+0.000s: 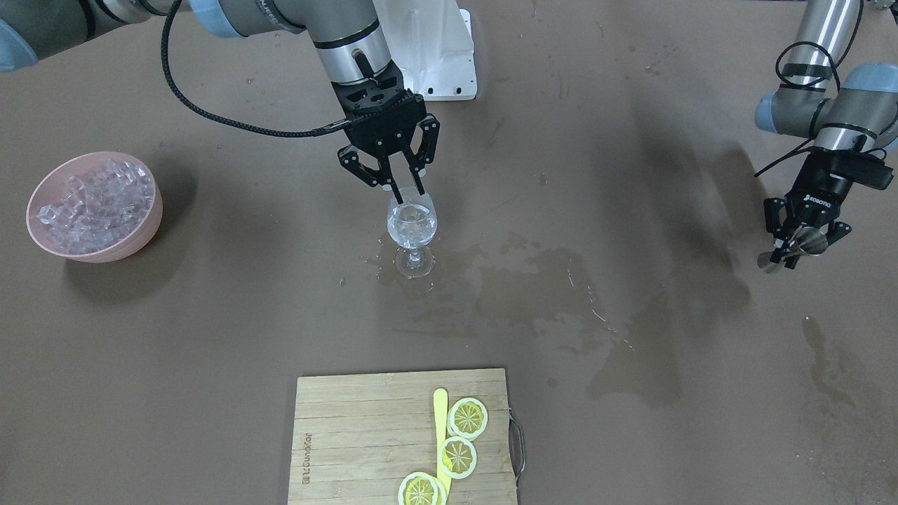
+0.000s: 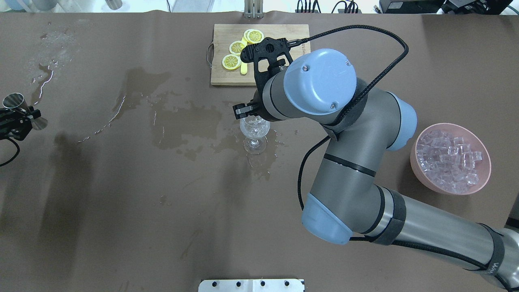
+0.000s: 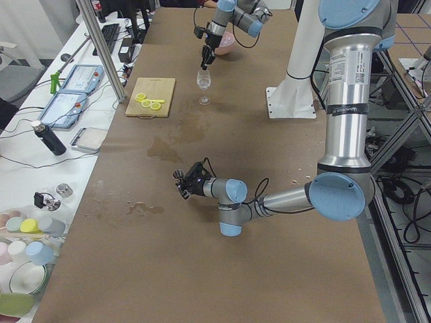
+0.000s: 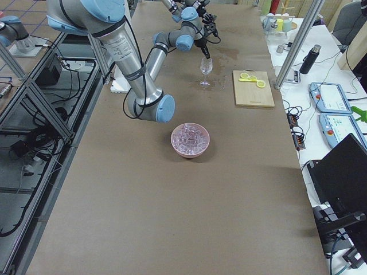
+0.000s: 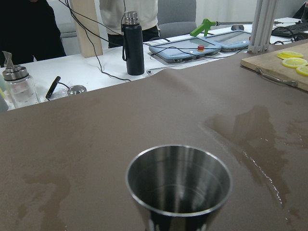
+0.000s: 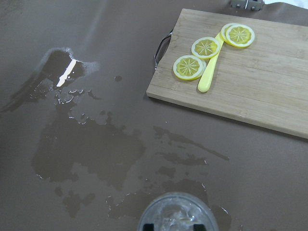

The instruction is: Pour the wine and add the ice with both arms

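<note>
1. Brown table cover (image 1: pixel 210 337); wet patches (image 1: pixel 533 280) spread from the wine glass (image 1: pixel 412 242) toward my left.
2. Right arm (image 2: pixel 348 162) reaches over the glass. Right claw (image 1: pixel 408 191) points down at its rim, fingers narrowly parted, nothing seen between them.
3. Bamboo board (image 1: pixel 365 421): beyond the glass, away from my base.
4. Pink bowl (image 1: pixel 137 242): well right of the glass, heaped with ice (image 1: pixel 95 203).
5. Glass upright; more cubes and clear wine (image 1: pixel 412 223) inside.
6. Left claw (image 1: pixel 798 245): well left of the glass, clamped on a steel jigger (image 1: pixel 814 240); cup looks empty.
7. Lemon slices (image 1: pixel 457 456) on the board.
</note>
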Motion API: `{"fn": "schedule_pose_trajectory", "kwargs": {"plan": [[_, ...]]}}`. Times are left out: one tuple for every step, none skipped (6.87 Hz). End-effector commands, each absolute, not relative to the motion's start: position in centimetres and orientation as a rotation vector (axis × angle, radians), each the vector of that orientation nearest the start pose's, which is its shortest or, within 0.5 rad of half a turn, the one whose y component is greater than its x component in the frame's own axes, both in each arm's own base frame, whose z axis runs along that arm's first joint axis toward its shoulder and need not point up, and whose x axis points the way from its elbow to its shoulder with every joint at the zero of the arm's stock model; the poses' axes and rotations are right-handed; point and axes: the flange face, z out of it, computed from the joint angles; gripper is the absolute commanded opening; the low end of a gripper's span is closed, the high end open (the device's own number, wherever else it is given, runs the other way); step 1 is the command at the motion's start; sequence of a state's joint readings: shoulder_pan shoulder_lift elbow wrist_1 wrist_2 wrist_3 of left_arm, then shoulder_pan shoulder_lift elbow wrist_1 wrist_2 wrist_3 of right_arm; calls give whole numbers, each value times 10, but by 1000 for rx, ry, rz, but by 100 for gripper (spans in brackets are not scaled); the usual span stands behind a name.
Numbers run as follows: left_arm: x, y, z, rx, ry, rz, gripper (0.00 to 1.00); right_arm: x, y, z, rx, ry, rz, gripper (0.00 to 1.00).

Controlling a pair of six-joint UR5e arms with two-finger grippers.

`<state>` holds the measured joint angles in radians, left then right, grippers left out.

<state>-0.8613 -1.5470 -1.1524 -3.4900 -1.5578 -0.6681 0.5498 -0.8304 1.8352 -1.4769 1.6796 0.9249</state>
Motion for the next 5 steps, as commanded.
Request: {"fn": "schedule_pose_trajectory", "kwargs": {"plan": [[197, -431, 666, 1137, 936, 22, 0, -473, -434, 101, 542, -967, -147, 54], [201, -429, 667, 1122, 950, 15, 0, -471, -434, 100, 544, -971, -146, 54], [203, -429, 671, 1107, 952, 10, 0, -452, -450, 98, 549, -975, -125, 55], [208, -429, 671, 1095, 950, 15, 0, -418, -473, 101, 544, -982, -93, 57], [209, -429, 671, 1090, 949, 15, 0, -385, -473, 117, 518, -1002, -100, 59]]}}
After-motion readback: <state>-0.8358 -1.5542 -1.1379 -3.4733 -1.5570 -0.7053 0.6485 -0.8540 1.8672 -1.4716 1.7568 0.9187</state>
